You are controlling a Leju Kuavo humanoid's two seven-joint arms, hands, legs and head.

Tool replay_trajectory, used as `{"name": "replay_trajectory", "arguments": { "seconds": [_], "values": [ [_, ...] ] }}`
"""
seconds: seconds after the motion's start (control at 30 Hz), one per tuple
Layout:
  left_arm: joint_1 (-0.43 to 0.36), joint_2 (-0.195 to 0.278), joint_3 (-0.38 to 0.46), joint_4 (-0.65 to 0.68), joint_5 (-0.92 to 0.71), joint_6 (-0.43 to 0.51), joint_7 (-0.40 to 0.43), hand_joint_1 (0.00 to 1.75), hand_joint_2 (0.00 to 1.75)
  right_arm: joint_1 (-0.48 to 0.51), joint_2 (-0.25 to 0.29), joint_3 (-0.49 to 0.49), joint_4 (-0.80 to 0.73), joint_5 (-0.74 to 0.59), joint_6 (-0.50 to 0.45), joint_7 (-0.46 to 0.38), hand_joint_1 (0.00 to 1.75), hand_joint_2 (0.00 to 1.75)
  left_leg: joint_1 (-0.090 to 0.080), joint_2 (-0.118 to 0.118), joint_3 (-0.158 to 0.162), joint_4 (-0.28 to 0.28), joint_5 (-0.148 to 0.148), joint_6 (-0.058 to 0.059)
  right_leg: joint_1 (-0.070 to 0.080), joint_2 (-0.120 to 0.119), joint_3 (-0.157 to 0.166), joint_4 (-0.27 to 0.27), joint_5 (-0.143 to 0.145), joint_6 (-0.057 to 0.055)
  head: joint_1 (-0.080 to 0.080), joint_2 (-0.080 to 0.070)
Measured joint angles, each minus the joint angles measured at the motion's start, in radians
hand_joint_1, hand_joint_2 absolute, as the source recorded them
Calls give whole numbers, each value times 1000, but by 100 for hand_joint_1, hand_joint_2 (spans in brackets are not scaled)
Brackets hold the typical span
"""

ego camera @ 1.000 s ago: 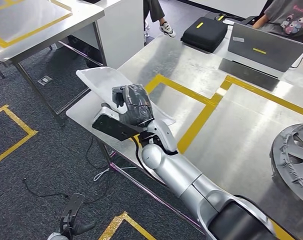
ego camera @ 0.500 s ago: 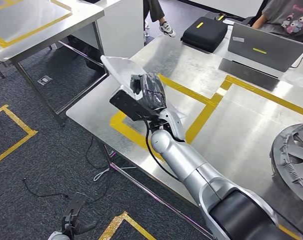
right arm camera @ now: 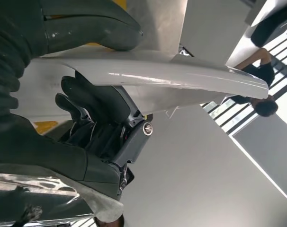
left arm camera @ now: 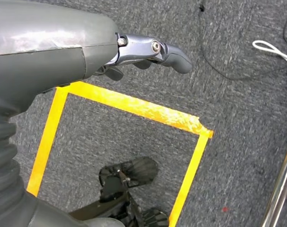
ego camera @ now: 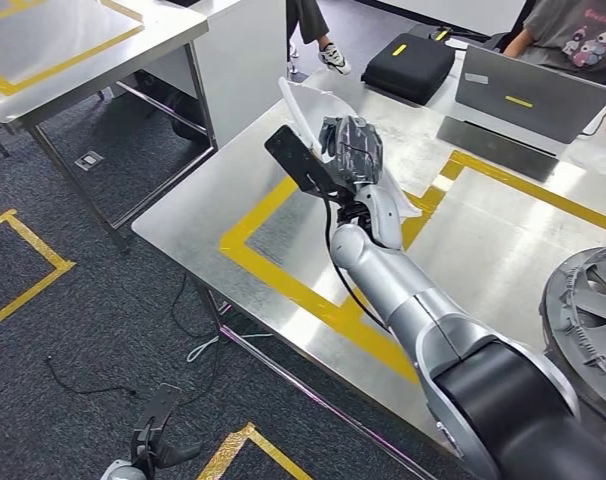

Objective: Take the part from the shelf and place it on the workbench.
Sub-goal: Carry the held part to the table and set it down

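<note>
My right hand [ego camera: 350, 148] grips a long, curved white part [ego camera: 309, 108] and holds it above the steel workbench [ego camera: 202, 210], over the yellow taped rectangle [ego camera: 285, 285]. Up close, the right wrist view has the white part [right arm camera: 177, 75] clamped between the thumb and the dark fingers [right arm camera: 95, 101] of that hand [right arm camera: 88, 118]. My left hand [ego camera: 155, 445] hangs low over the carpet beside the bench. The left wrist view shows that hand [left arm camera: 110, 52] holding nothing, its fingers [left arm camera: 170, 51] stretched out.
A grey wheel cover [ego camera: 587, 310] lies at the bench's right edge. A black case [ego camera: 409, 65] and a laptop [ego camera: 530, 95] sit at the far side, where a person [ego camera: 579, 35] is seated. Another steel table [ego camera: 73, 50] stands at the far left. Cables [ego camera: 202, 345] trail on the carpet.
My right arm has carried the white part away from the bench's near left edge, farther over the bench and to the right. The left hand stays hanging.
</note>
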Motion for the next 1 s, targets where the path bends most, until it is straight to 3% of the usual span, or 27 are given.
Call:
{"name": "replay_trajectory", "arguments": {
  "seconds": [0.17,0.3,0.37,0.5,1.0],
  "values": [
    [0,-5,-4,0,-1,-2,0,0,175,-42,-18,-2,43,59,-18,65,175,175,0,0,0,0,0,0,0,0,0,0,0,0,0,0],
    [2,-8,-5,0,0,-10,-6,0,175,-62,-36,-7,60,101,-24,100,0,0,0,0,0,0,0,0,0,0,0,0,0,0,0,0],
    [3,-9,-6,0,1,-15,-11,0,175,-69,-45,-12,66,110,-24,103,0,0,0,0,0,0,0,0,0,0,0,0,0,0,0,0],
    [4,-9,-7,0,15,-17,-15,0,0,-70,-57,-29,77,123,-23,100,0,0,0,1,0,0,0,0,0,0,0,0,0,0,0,0],
    [6,-9,-7,0,22,-10,-8,0,0,-68,-75,-58,95,136,-18,106,0,0,0,1,0,0,0,0,0,0,0,0,0,0,0,0]
  ]
}}
